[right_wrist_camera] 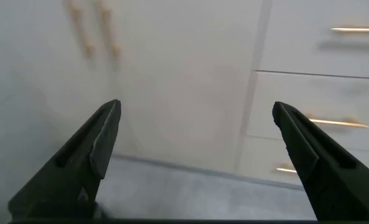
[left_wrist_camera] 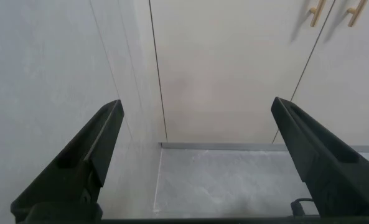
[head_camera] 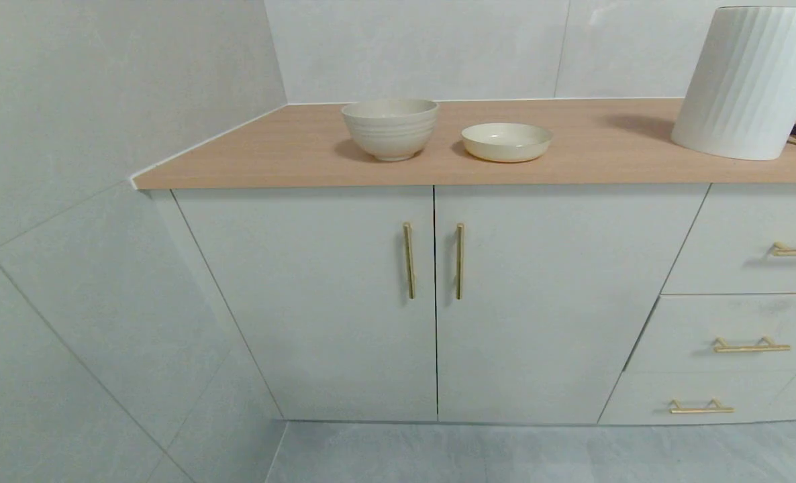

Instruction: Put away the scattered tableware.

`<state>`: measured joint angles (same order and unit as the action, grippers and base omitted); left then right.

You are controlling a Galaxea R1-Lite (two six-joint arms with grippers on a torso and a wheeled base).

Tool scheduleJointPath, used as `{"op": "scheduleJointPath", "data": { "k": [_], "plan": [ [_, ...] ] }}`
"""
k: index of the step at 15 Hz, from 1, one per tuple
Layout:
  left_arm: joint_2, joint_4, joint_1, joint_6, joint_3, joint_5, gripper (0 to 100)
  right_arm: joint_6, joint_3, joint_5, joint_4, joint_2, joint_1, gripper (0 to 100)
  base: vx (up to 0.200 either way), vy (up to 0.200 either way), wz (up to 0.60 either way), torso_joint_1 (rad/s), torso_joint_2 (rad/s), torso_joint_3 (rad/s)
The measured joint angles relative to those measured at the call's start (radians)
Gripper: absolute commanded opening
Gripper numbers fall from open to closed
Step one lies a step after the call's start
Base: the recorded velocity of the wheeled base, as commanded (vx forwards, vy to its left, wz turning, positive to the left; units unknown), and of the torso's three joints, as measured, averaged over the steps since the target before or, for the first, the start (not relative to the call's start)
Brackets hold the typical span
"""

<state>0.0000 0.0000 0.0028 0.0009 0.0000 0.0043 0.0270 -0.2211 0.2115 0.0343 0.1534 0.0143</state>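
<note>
Left claw (left_wrist_camera: 196, 104) and right claw (right_wrist_camera: 196, 106) gape empty, well below bowl (head_camera: 390, 127) and dish (head_camera: 506, 141) on the countertop (head_camera: 270, 154).

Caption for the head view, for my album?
Bowl and shallow dish side by side on a wooden counter above closed cupboard doors.

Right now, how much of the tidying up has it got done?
Done: nothing visible. The deep bowl and the shallow dish sit apart on the countertop, and the cabinet doors below are shut. In hand: nothing; the left gripper and right gripper are open and empty, low before those doors. Left: putting both pieces away, probably after opening a door.
</note>
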Motion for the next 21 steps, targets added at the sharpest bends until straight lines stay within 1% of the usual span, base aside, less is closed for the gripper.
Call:
{"op": "scheduleJointPath", "data": {
  "k": [2,4,7,9,12,14,16,17,18,19,20,21],
  "plan": [
    [0.0,0.0,0.0,0.0,0.0,0.0,100,0.0,-0.064,0.076,-0.003,0.168,0.007,100,0.0,0.0,0.0,0.0,0.0,0.0],
    [0.0,0.0,0.0,0.0,0.0,0.0,100,0.013,-0.153,0.138,-0.019,0.373,0.041,100,0.0,0.0,0.0,0.0,0.0,0.0],
    [0.0,0.0,0.0,0.0,0.0,0.0,100,0.034,-0.294,0.174,-0.126,0.723,0.175,100,0.0,0.0,0.0,0.0,0.0,0.0],
    [0.0,0.0,0.0,0.001,0.0,0.0,100,0.044,-0.384,0.179,-0.244,0.951,0.27,100,0.0,0.0,0.0,0.0,0.0,0.0],
    [0.0,0.0,0.0,0.0,0.0,0.0,100,0.064,-0.53,0.18,-0.382,1.236,0.371,100,0.0,0.0,0.0,0.0,0.0,0.0],
    [0.0,0.0,0.0,0.0,0.0,0.0,100,0.1,-0.653,0.18,-0.416,1.385,0.413,100,0.0,0.0,0.0,0.0,0.0,0.0],
    [0.0,0.0,0.0,0.0,0.0,0.0,100,0.143,-0.746,0.18,-0.429,1.501,0.451,100,0.0,0.0,0.0,0.0,0.0,0.0],
    [0.0,0.0,0.0,0.0,0.0,0.0,100,0.151,-0.777,0.18,-0.449,1.557,0.468,100,0.0,0.0,0.0,0.0,0.0,0.0],
    [0.0,0.0,0.0,0.0,0.0,0.0,100,0.156,-0.801,0.177,-0.499,1.614,0.486,100,0.0,0.0,0.0,0.0,0.0,0.0],
    [0.0,0.0,0.0,0.0,0.0,0.0,100,0.162,-0.814,0.16,-0.589,1.669,0.503,100,0.0,0.0,0.0,0.0,0.0,0.0],
    [0.0,0.0,0.0,0.0,0.0,0.0,100,0.166,-0.819,0.126,-0.658,1.714,0.517,100,0.0,0.0,0.0,0.0,0.0,0.0],
    [0.0,0.0,0.0,0.0,0.0,0.0,100,0.174,-0.824,0.068,-0.724,1.764,0.532,100,0.0,0.0,0.0,0.0,0.0,0.0]
  ]
}}
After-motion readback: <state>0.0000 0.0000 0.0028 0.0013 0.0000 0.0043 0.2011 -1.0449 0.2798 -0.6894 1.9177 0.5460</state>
